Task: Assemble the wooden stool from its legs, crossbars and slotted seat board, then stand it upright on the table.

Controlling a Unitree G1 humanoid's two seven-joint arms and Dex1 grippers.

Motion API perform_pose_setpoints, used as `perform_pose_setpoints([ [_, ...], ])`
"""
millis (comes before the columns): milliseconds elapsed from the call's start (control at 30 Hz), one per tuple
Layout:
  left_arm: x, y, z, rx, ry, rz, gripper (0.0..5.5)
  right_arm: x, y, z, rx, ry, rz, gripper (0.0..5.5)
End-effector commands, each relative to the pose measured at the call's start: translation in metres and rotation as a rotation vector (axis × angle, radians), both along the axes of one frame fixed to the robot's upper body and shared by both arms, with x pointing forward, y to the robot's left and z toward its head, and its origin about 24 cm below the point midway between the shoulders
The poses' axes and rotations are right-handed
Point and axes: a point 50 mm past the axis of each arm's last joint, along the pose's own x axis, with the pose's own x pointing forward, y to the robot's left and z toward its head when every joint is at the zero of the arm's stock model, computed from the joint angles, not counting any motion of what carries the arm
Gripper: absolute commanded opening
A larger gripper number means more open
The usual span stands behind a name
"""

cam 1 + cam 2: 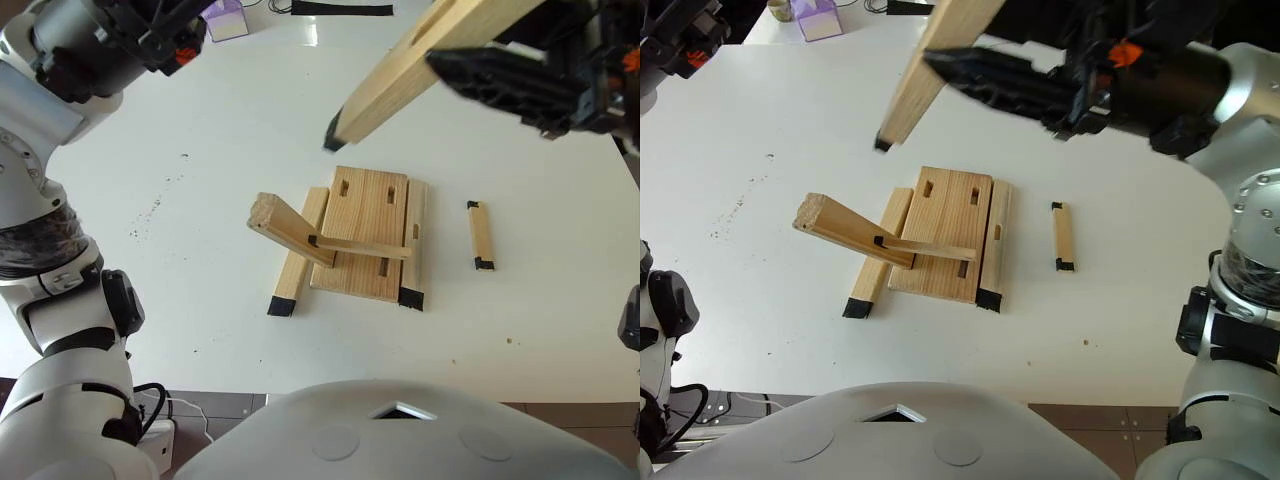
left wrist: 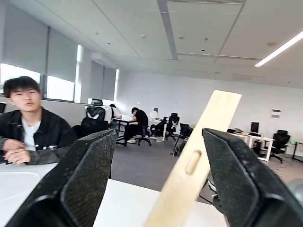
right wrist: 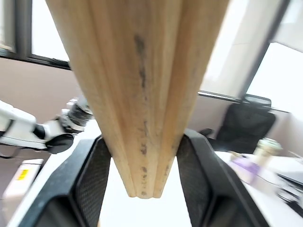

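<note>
Noted stool leg (image 1: 410, 65) clenched in right gripper (image 3: 143, 146), tilted above far edge of seat board (image 1: 362, 225). Found left gripper (image 2: 160, 142) spread, empty, well off its far left; seat board flat on table (image 1: 200, 300), two legs (image 1: 298, 258) flanking, joined leg (image 1: 285, 226) and crossbar (image 1: 365, 248) across it, spare crossbar (image 1: 481, 235) near its right. Judged leg-fitting step; calls for aligning held leg with crossbar's free end.

A white tabletop (image 1: 200, 320) spans mid-frame, a purple box (image 1: 228, 18) at upper left. Behind is an open office with bright windows (image 2: 59, 87), black chairs (image 2: 94, 116) and a ceiling strip light (image 2: 279, 49).
</note>
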Motion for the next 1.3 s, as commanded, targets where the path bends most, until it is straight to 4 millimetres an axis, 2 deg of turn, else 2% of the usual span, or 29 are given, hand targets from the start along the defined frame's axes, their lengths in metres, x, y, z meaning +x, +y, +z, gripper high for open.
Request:
perform_pose_setpoints([
  [33,0.014,0.03,-0.049,0.216,0.086,0.213,3.29,-0.002,-0.039,-0.023,-0.104,0.026,-0.19,2.01],
  [167,0.012,0.049,-0.095,0.415,0.127,0.297,3.29,-0.012,-0.053,-0.063,-0.19,0.115,-0.237,2.01],
  [300,0.0,0.057,-0.131,0.609,0.13,0.277,3.29,-0.027,-0.048,-0.102,-0.245,0.177,-0.224,2.01],
  [433,-0.018,0.067,-0.16,0.776,0.127,0.178,3.29,-0.041,-0.039,-0.119,-0.274,0.195,-0.181,2.01],
  [567,-0.035,0.073,-0.177,0.841,0.152,0.081,3.29,-0.047,-0.036,-0.126,-0.244,0.211,-0.162,2.01],
  [700,-0.037,0.071,-0.181,0.842,0.154,0.053,3.29,-0.05,-0.033,-0.133,-0.207,0.235,-0.154,2.01],
  [1300,-0.017,0.069,-0.161,0.845,0.108,-0.04,3.29,-0.066,-0.013,-0.172,-0.177,0.278,-0.135,2.01],
])
